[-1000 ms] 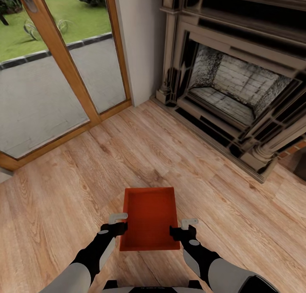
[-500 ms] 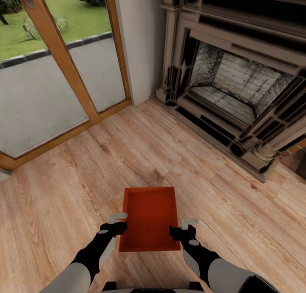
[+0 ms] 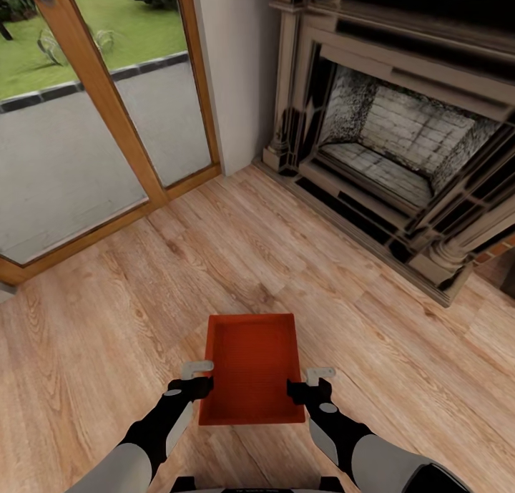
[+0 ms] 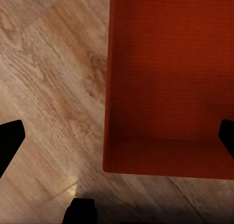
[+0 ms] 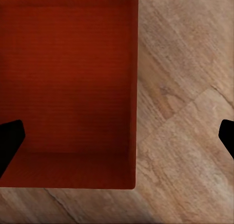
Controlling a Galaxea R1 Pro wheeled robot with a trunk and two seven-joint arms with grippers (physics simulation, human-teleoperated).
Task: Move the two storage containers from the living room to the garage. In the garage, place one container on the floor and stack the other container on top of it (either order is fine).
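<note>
Orange-red storage container (image 3: pixel 252 368) sits on the light wood plank floor (image 3: pixel 236 257) of the living room, directly ahead of the robot and between its two arms, with the fireplace (image 3: pixel 400 149) ahead to the right and the glass doors (image 3: pixel 93 99) ahead to the left. Left gripper (image 3: pixel 192 381) stands beside the container's left wall and right gripper (image 3: pixel 313 382) beside its right wall. In both wrist views the fingers are spread wide, one over the bin's interior and one over bare floor, straddling a side wall; neither has hold of anything. Judged step: the pick-up of the first container, grasp not yet made. The next move appears to call for lowering each gripper onto its wall and closing evenly before lifting. Against the earlier head frames, the fireplace and doors have shifted slightly, consistent with camera movement; container and arms read essentially unchanged.
</note>
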